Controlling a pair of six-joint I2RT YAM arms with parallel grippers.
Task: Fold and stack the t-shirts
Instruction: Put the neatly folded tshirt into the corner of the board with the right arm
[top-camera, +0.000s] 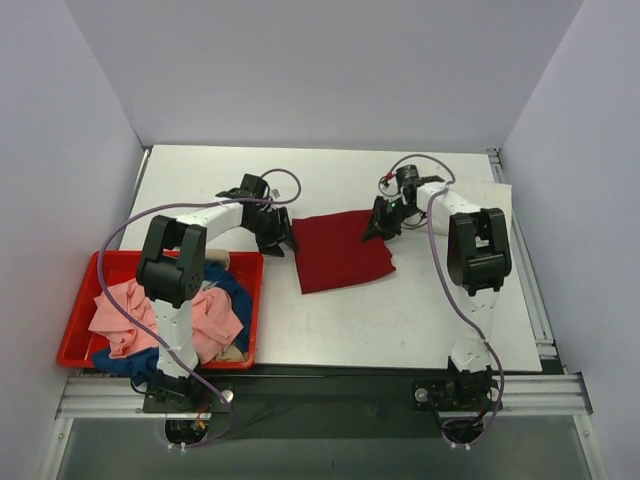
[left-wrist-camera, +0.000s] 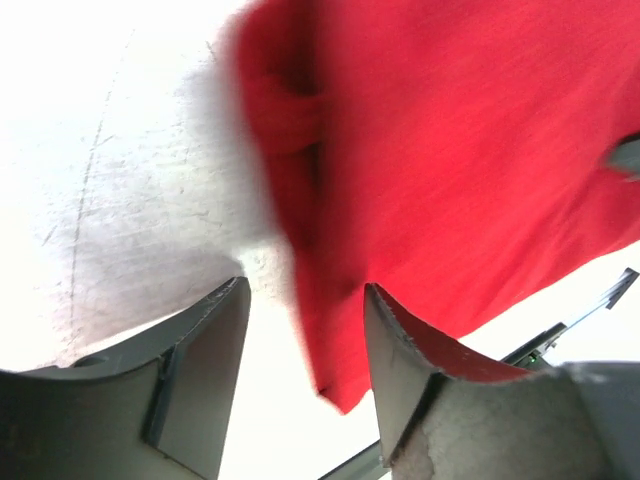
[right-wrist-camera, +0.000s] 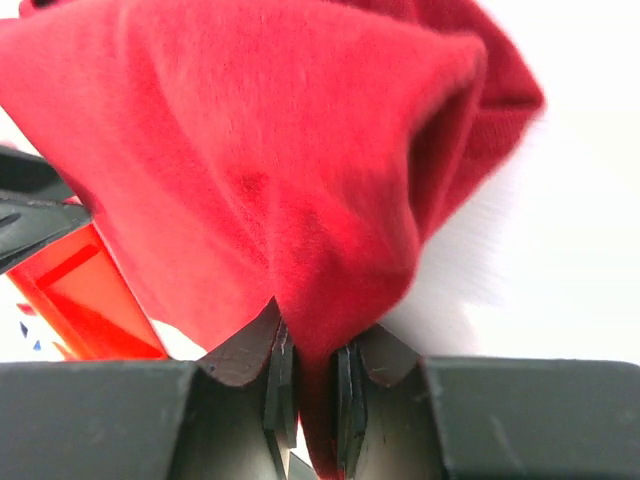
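You're pinching the dark red t-shirt (top-camera: 343, 250), lying mid table (top-camera: 420, 320), at its right edge with the right gripper (right-wrist-camera: 308, 345), left gripper (left-wrist-camera: 305, 320) hanging spread beside its left edge; fold over low, no dragging.

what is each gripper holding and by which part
The right gripper pinches the dark red t-shirt by a bunched fold at its right edge. The left gripper is open, holding nothing.

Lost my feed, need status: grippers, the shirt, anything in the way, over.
Left gripper jaws open, at edge of dark red t-shirt. Right gripper shut on its cloth. Nothing blocking.
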